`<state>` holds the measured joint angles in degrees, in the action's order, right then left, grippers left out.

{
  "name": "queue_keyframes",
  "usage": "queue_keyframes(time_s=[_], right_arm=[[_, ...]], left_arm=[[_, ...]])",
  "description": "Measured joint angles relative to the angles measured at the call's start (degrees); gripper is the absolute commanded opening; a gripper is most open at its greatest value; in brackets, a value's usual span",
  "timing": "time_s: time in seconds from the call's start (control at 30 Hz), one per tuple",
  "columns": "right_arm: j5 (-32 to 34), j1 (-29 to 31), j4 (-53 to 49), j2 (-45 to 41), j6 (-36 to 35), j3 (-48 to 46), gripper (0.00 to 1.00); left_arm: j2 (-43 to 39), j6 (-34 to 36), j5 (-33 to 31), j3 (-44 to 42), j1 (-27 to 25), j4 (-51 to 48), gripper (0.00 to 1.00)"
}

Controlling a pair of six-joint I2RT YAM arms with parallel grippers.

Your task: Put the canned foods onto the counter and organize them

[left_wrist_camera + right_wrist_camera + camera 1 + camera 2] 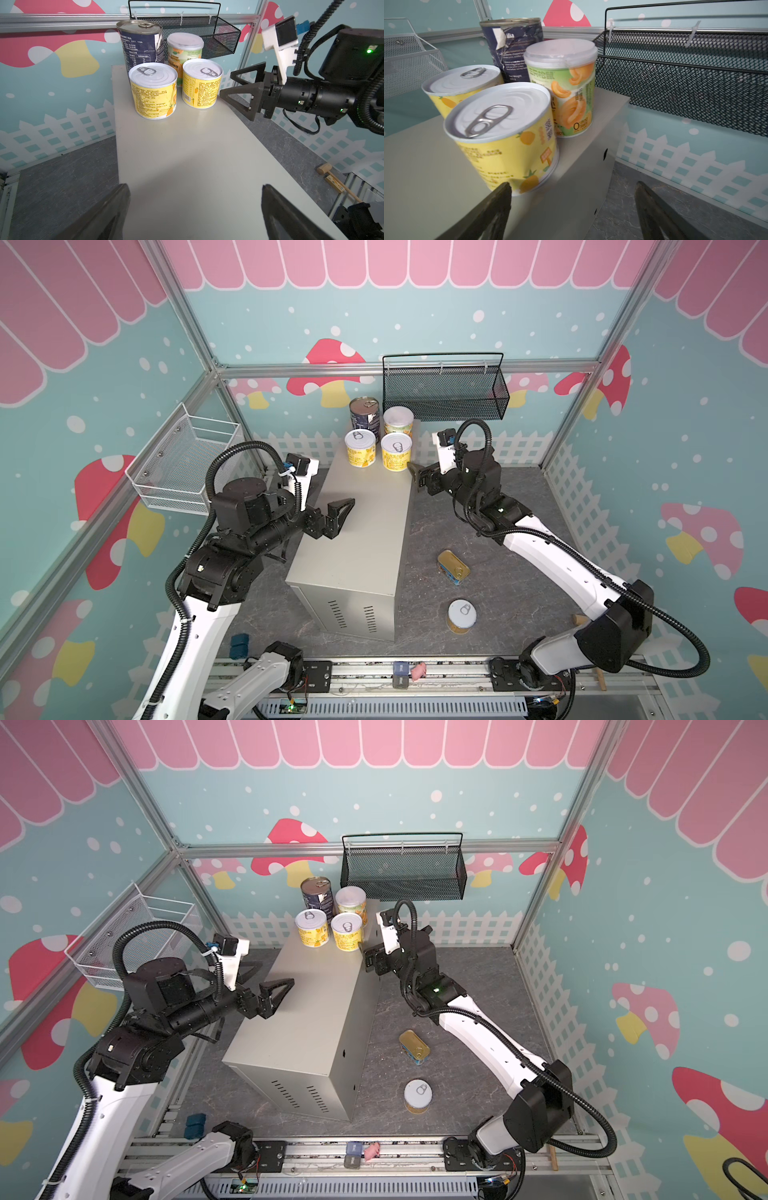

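- The counter (365, 531) stands in the middle of both top views.
- At its upper end four tins stand upright in a tight cluster. The navy can (365, 413) and white-lidded can (398, 419) are behind. The first yellow can (360, 448) and second yellow can (396, 451) are in front.
- On the grey floor (519, 572), lower right of the counter, lies the gold-topped tin (454, 567). Below it stands the third yellow can (461, 616).
- The left gripper (194, 187) hovers over the counter's left-middle, claw spread wide, holding nothing.
- The right gripper (226, 83) is just beside the second yellow can at the counter's right edge, claw spread, gripping nothing.
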<state>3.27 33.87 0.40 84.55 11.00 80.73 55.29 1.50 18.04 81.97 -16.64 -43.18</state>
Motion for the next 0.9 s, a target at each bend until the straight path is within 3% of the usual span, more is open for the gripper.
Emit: queue_keyframes(time_s=[0.9], right_arm=[[-1.3,-1.7,-1.7,2.7,0.0,2.6,0.95]], left_arm=[[0.3,0.0,0.5,0.0,0.9,0.2,0.99]])
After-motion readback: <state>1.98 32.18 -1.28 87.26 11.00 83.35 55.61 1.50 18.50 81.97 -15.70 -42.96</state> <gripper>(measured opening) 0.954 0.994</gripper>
